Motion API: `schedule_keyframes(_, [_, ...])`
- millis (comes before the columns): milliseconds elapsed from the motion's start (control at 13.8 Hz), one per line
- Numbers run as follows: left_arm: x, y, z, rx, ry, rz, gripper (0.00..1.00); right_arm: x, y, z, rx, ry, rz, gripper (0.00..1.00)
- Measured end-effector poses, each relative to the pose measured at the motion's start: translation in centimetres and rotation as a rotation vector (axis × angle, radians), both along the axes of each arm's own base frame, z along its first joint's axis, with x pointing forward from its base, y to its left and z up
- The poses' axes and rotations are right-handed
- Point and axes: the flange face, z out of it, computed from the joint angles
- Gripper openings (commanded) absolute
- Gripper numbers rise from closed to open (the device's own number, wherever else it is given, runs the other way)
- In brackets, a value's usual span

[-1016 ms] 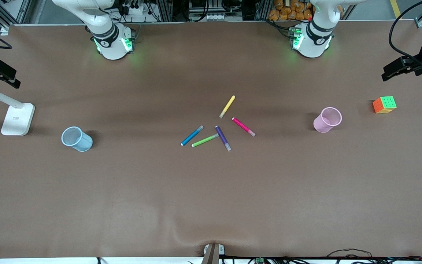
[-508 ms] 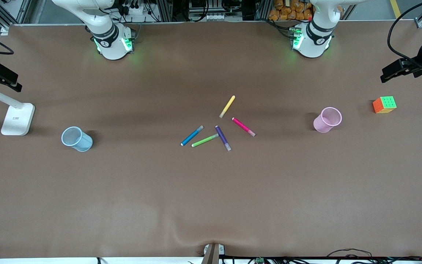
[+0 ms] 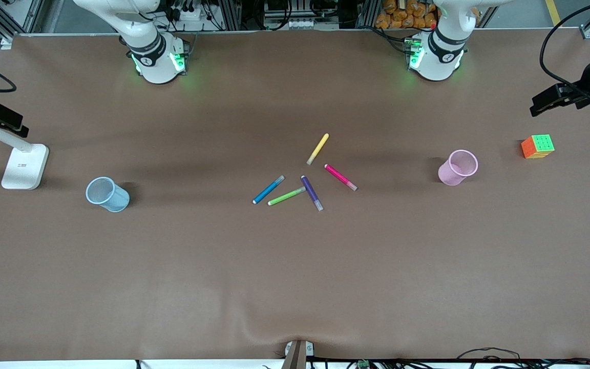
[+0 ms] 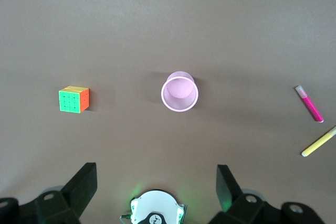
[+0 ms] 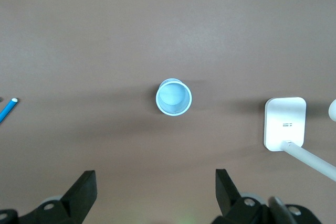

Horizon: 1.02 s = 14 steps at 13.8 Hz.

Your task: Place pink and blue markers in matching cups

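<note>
Both my arms have drifted slightly at the table ends — nothing on the table has moved. My left gripper (image 4: pixel 156 182) hangs spread wide over the pink cup (image 3: pixel 458 167), my right gripper (image 5: pixel 156 182) the same over the blue cup (image 3: pixel 107 194). The pink marker (image 3: pixel 340 177) and blue marker (image 3: pixel 268 189) lie untouched mid-table — no pick begun.

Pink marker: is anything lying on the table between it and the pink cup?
Nothing visible does. The pink marker lies flat, and only bare table separates it from the upright pink cup toward the left arm's end.

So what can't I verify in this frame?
- Blue marker: right wrist view, cut off by the edge, only one end shows.
- Lamp: front view, head cut off by the edge.
- Left gripper, right gripper: wrist views show only open fingertips; bodies cut off by the edge.
</note>
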Motion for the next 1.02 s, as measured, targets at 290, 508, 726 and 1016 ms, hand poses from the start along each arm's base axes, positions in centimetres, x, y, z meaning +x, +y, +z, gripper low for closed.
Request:
schedule_keyframes(290, [-0.1, -0.3, -1.2, -0.024, 0.024, 0.01, 1.0, 0.5, -0.1, -0.6, -0.001, 0.003, 0.0, 1.0])
schedule_keyframes(508, [0.1, -0.6, -2.0, -0.03, 0.039, 0.028, 1.0, 2.4, -0.4, -2.4, -0.004, -0.004, -0.003, 1.0])
schedule_keyframes(726, [0.1, -1.0, -2.6, -0.024, 0.051, 0.052, 1.0, 4.9, -0.9, -6.0, -0.005, 0.007, -0.004, 1.0])
schedule_keyframes(1016, [0.0, -0.9, -3.5, -0.017, 0.065, 0.095, 1.0, 7.0, -0.7, -10.8, 0.004, 0.064, 0.0, 1.0])
